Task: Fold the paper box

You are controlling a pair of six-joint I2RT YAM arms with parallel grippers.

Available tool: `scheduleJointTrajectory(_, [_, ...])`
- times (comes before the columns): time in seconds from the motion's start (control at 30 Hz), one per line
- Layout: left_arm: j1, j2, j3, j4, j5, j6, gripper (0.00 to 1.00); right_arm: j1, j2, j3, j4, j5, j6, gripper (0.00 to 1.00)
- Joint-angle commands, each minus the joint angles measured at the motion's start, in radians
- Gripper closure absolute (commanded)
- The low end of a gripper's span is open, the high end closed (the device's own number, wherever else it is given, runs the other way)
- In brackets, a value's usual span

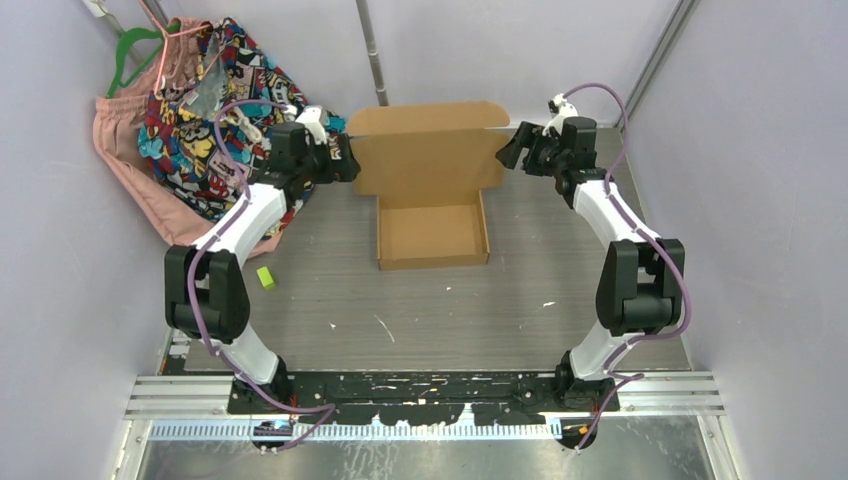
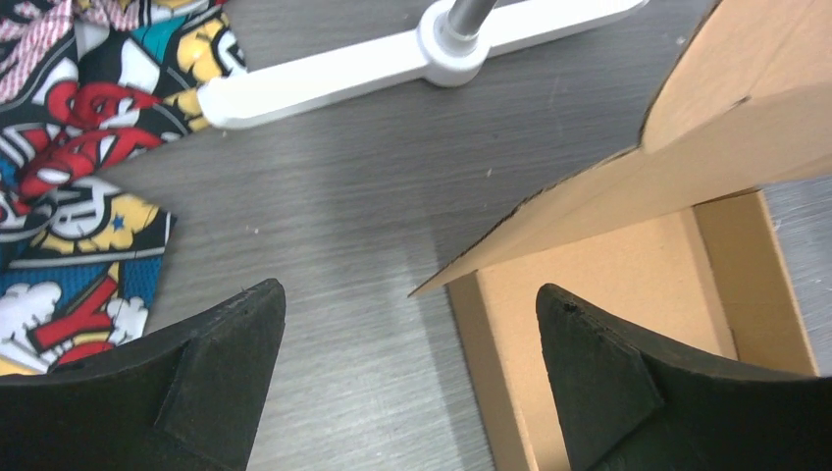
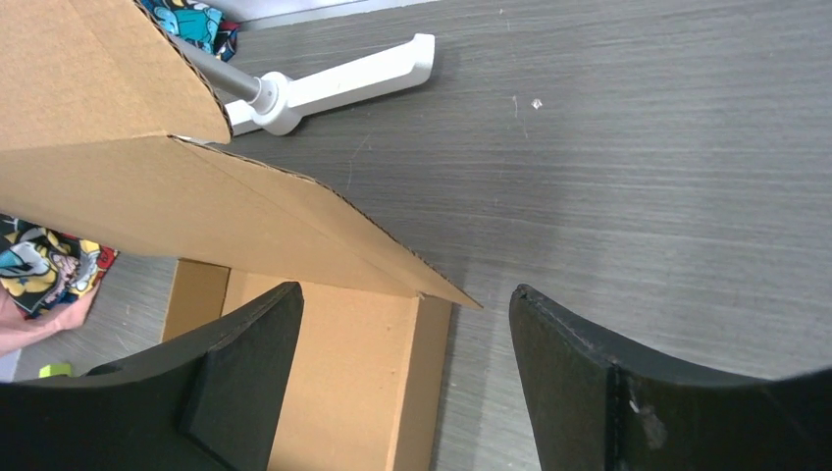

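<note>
The paper box, of plain brown corrugated cardboard, is seen on the far middle of the grey, finely grained table. Its shallow rectangular tray is already formed, and the broad lid panel is raised at the far side, fluting being shown along its cut edges. The left gripper and the right gripper are spread wide at the lid's two side corners, with nothing clasped. Matte black, wedge-shaped fingers are shown.
</note>
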Motion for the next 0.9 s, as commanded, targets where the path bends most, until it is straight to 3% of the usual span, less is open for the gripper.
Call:
scheduleJointTrajectory(0.0, [0.037, -0.001, 0.014, 0.165, 0.141, 0.019, 0.02, 0.001, -0.002, 0.04, 0.138, -0.049, -0.077, 0.18])
scheduleJointTrajectory(0.3, [0.041, 0.051, 0.076, 0.15, 0.18, 0.032, 0.03, 0.001, 0.034, 0.086, 0.182, -0.127, -0.076, 0.2])
scheduleJointTrajectory(0.87, [0.053, 0.071, 0.123, 0.15, 0.22, 0.045, 0.06, 0.001, 0.065, 0.153, 0.115, -0.174, -0.118, 0.28])
